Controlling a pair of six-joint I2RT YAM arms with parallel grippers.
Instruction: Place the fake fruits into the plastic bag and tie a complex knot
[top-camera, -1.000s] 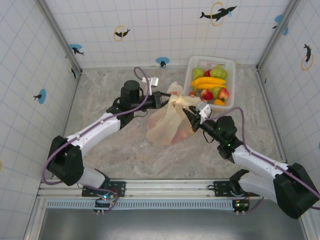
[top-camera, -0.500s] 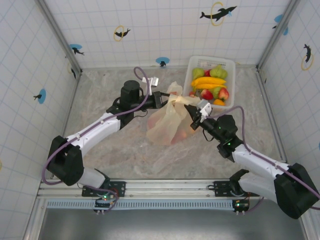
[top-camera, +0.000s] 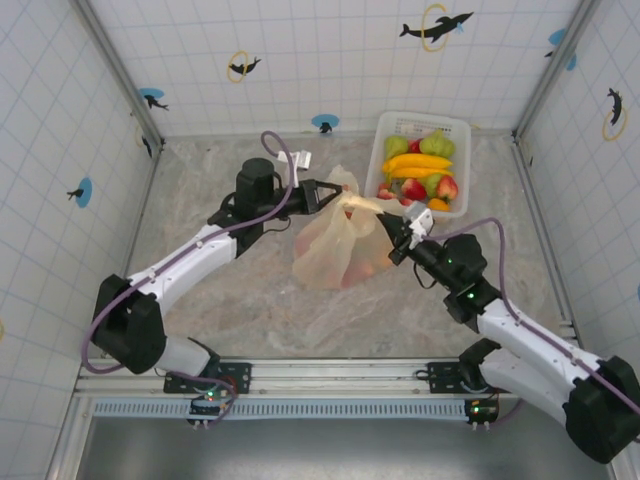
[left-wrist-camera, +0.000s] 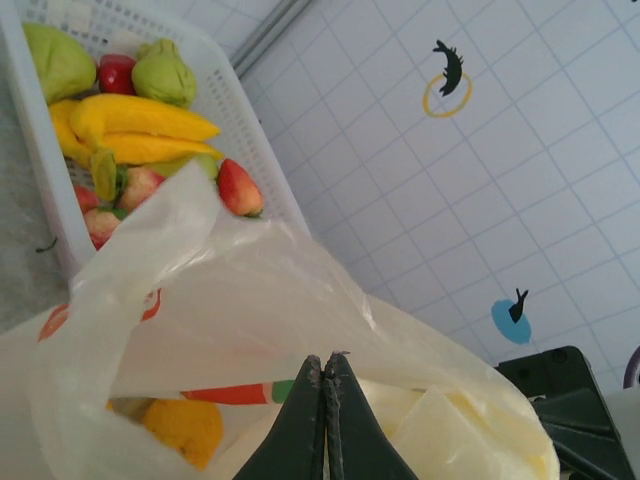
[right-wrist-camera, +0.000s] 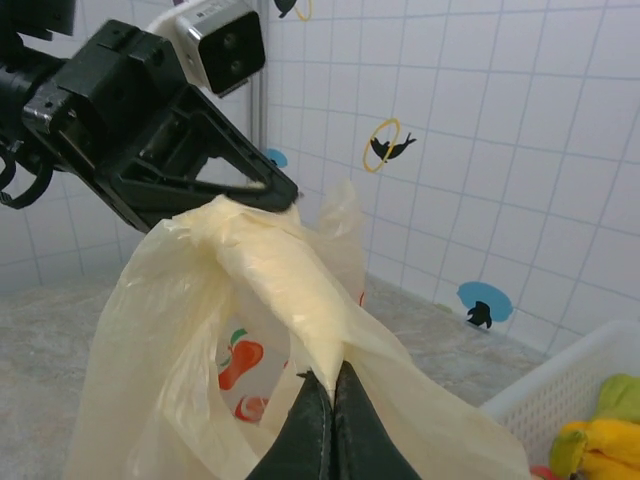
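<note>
1. The left tool (top-camera: 337, 196) is noted pinched tight on the bunched top of the plastic bag (top-camera: 330, 252); in the left wrist view its jaws are pressed together against the film.
2. The right tool (top-camera: 384, 222) is closed narrow on a twisted handle strip (right-wrist-camera: 275, 275) of the bag.
3. That strip is held taut between the two tools, above the desk (top-camera: 250, 312).
4. The bag's lower part is rested on the desk between the arms; an orange fruit (left-wrist-camera: 183, 425) is seen through the film.
5. More fake fruits (top-camera: 418, 162) are heaped in a white basket (top-camera: 425, 117) just beside the bag, at the far right.
</note>
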